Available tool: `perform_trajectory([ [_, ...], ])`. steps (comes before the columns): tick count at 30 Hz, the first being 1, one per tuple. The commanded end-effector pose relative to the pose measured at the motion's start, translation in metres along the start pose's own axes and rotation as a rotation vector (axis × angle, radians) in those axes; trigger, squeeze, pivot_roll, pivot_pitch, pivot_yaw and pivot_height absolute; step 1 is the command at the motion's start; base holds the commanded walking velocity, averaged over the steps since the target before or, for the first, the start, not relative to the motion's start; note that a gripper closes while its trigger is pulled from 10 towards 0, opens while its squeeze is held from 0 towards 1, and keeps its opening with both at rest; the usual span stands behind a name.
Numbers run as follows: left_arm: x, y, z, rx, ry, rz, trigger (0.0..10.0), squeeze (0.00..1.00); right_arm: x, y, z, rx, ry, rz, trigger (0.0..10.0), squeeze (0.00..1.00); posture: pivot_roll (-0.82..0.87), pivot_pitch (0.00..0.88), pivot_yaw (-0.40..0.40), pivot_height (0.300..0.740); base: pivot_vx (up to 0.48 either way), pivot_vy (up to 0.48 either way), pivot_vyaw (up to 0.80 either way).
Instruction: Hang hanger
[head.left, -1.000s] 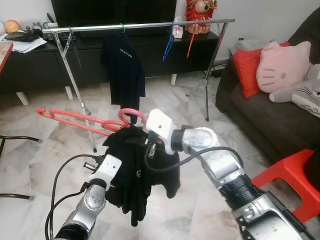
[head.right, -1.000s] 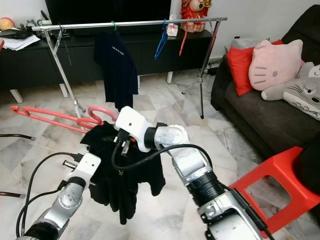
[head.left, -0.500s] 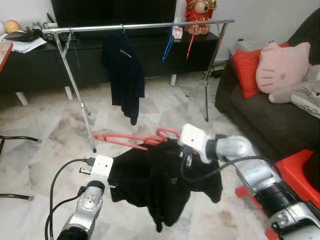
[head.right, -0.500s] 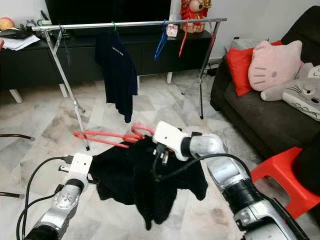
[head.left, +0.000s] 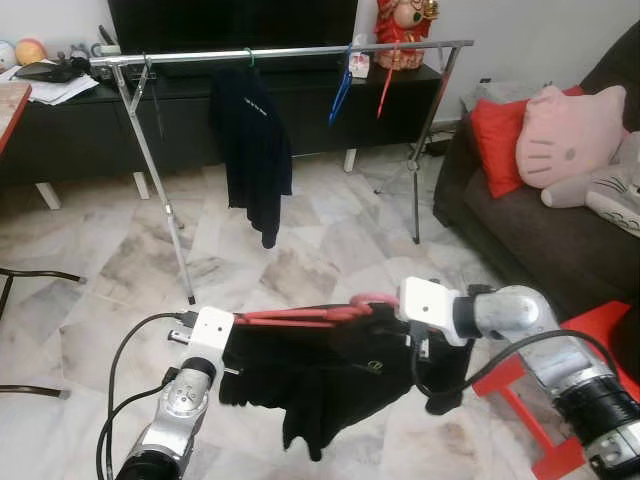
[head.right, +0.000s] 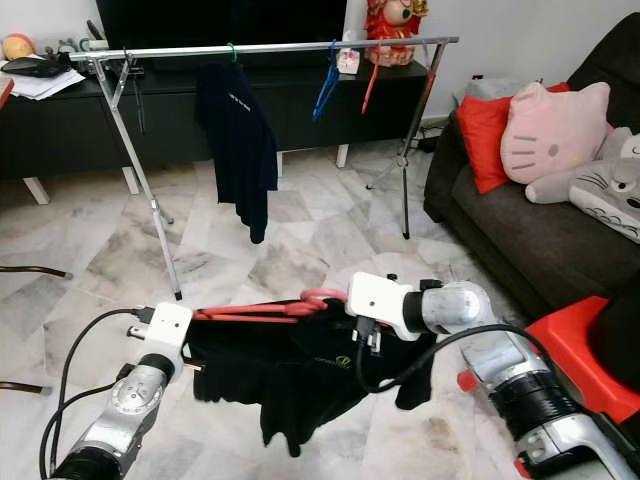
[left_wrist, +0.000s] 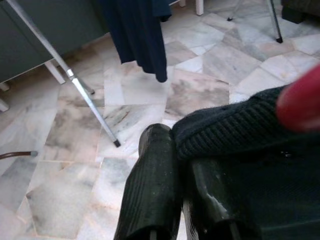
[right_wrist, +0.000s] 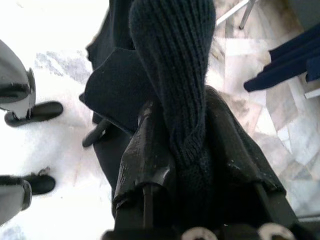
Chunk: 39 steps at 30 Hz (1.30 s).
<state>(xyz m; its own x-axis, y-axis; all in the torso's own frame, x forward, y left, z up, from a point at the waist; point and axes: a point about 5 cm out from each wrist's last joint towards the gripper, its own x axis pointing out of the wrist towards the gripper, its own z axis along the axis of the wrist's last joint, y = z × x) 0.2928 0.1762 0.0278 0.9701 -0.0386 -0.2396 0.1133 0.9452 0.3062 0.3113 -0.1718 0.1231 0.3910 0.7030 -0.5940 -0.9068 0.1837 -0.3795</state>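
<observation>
Lowered and levelled since a second ago: pink hanger (head.left: 305, 315) now lies near-horizontal, low over the floor (head.left: 300, 250), draped with a black knit garment (head.left: 330, 375). Pinched on the garment's cloth: left gripper (left_wrist: 172, 165) and right gripper (right_wrist: 187, 150), well short of the rail (head.left: 280, 52).

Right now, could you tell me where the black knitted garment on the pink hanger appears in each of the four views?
Left eye view: black knitted garment low centre, draped under the pink plastic hanger.
Right eye view: low centre, between both arms.
Left wrist view: beside the left pincer, ribbed edge at its fingers.
Right wrist view: pinched in the right pincer.
Shared landmark: the hanging navy shirt.
</observation>
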Motion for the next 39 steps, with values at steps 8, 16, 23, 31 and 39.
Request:
perform_trajectory([
  [8, -0.009, 0.030, -0.023, -0.032, 0.123, 0.126, 10.0, 0.00, -0.035, -0.012, -0.033, -0.079, 0.280, -0.047, 0.0, 0.00, -0.09, 0.000, -0.082, 0.740, 0.000, 0.000, 0.00],
  [16, -0.006, 0.032, -0.016, -0.016, 0.098, 0.105, 10.0, 0.00, -0.025, -0.013, -0.036, -0.104, 0.331, -0.085, 0.0, 0.00, -0.08, 0.000, -0.085, 0.740, 0.000, 0.000, 0.00],
  [23, -0.002, 0.027, -0.009, 0.010, 0.083, 0.061, 10.0, 0.00, -0.026, -0.018, -0.044, -0.122, 0.426, -0.142, 0.0, 0.00, -0.08, 0.000, -0.086, 0.740, 0.000, 0.000, 0.00],
  [31, 0.004, 0.005, 0.015, -0.011, 0.006, -0.107, 10.0, 0.00, -0.006, -0.009, -0.044, -0.081, 0.424, -0.173, 0.0, 0.00, -0.08, 0.000, -0.088, 0.740, 0.000, 0.000, 0.00],
  [39, 0.005, -0.009, 0.040, -0.046, -0.048, -0.254, 10.0, 0.00, 0.015, 0.003, -0.044, -0.023, 0.408, -0.189, 0.0, 0.00, -0.07, 0.000, -0.089, 0.740, 0.000, 0.000, 0.00],
])
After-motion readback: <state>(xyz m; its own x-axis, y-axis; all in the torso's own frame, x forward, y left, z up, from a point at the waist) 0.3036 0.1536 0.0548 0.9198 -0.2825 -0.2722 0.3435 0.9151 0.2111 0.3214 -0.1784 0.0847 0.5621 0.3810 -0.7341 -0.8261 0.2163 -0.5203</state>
